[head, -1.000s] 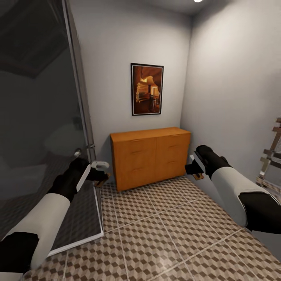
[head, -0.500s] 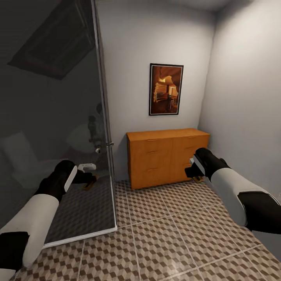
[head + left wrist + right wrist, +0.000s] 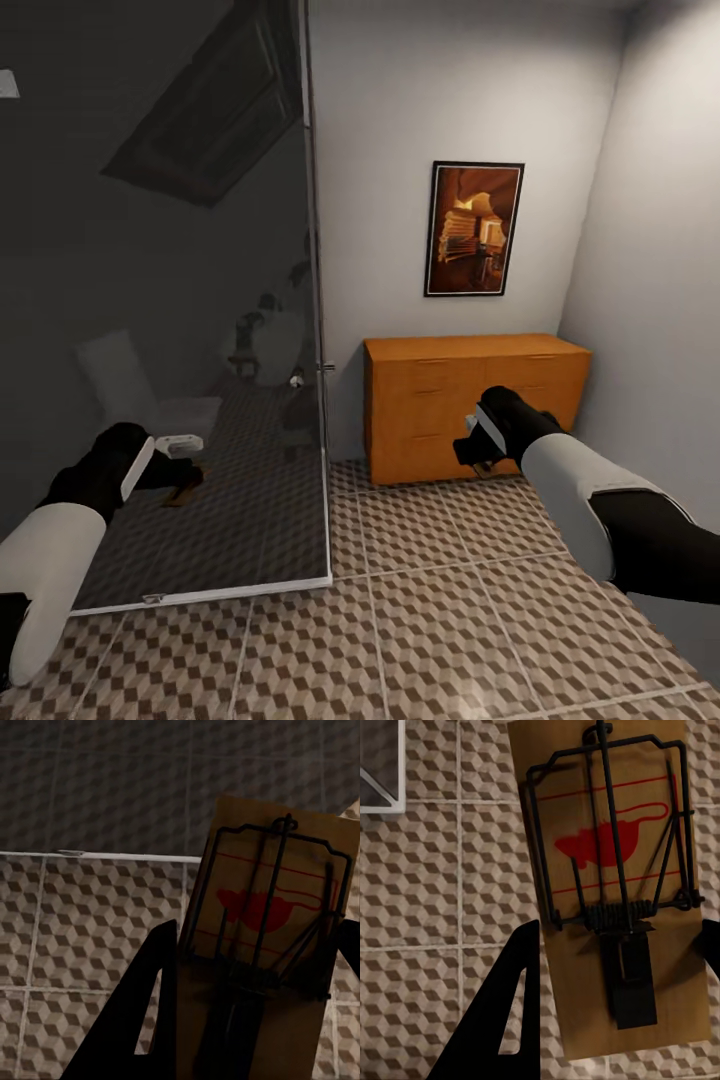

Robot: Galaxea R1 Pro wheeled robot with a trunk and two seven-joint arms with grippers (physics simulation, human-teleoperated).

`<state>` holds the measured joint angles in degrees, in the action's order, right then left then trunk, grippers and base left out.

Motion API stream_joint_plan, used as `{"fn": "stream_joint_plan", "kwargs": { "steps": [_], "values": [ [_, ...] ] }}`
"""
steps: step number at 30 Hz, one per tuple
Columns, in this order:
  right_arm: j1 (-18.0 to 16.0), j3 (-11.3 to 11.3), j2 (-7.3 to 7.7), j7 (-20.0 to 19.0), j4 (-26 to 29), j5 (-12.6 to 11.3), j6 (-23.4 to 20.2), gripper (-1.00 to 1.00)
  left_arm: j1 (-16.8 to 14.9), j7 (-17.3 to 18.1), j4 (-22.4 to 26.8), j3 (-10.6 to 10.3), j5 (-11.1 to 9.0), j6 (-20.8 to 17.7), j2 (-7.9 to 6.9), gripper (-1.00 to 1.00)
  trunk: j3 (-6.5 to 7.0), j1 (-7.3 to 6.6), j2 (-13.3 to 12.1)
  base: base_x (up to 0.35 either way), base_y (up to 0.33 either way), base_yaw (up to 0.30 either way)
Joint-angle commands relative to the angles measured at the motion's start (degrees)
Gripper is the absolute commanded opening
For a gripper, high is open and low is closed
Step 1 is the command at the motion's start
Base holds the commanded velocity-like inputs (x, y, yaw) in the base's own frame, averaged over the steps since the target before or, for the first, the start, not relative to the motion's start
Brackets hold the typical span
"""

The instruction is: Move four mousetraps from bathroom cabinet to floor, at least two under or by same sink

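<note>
Head: left gripper (image 3: 178,472) clamped on trap (image 3: 184,491), near left by glass panel (image 3: 230,400). Right gripper (image 3: 468,452) clamped on second trap (image 3: 487,467), before cabinet (image 3: 470,400), far right.
Left wrist: trap (image 3: 262,967) between fingers (image 3: 139,1020), over floor (image 3: 82,937).
Right wrist: second trap (image 3: 611,885) gripped over floor (image 3: 442,900).

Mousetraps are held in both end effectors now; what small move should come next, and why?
Probably keep turning the base to look for the sink. Each end effector, left and right, grips a mousetrap above the tiled floor, and ahead stand the cabinet and a glass panel.
</note>
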<state>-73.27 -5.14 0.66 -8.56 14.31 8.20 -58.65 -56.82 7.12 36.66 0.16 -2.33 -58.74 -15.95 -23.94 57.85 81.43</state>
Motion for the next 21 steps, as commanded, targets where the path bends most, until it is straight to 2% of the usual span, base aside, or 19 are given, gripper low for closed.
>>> {"fn": "stream_joint_plan", "kwargs": {
  "steps": [1, 7, 11, 21],
  "values": [
    [-0.03, -0.45, -0.05, -0.58, 0.03, 0.41, -0.24, -1.00, -0.04, 0.00, -0.05, 0.60, -0.24, -0.24, -0.07, -1.00, -0.07, 0.00, 0.04, 0.000, 0.000, 0.073],
    [-0.03, -0.42, -0.20, -0.63, -0.06, 0.42, 0.91, -1.00, -0.04, -0.02, -0.17, 3.55, -0.22, -0.23, -0.05, -1.00, -0.07, 0.00, 0.04, 0.000, 0.000, 0.028],
    [-0.03, -0.40, -0.21, -0.94, -0.20, 0.38, 2.44, -1.00, -0.04, -0.06, -0.18, 4.12, -0.22, -0.23, -0.05, -1.00, -0.07, 0.00, 0.04, 0.000, 0.000, 0.004],
    [-0.03, -0.42, -0.15, -1.91, -0.25, 0.37, 2.91, -1.00, -0.04, -0.09, -0.02, 4.23, -0.17, -0.23, 0.03, -1.00, -0.07, 0.00, 0.04, 0.000, 0.000, 0.013]
  ]
}}
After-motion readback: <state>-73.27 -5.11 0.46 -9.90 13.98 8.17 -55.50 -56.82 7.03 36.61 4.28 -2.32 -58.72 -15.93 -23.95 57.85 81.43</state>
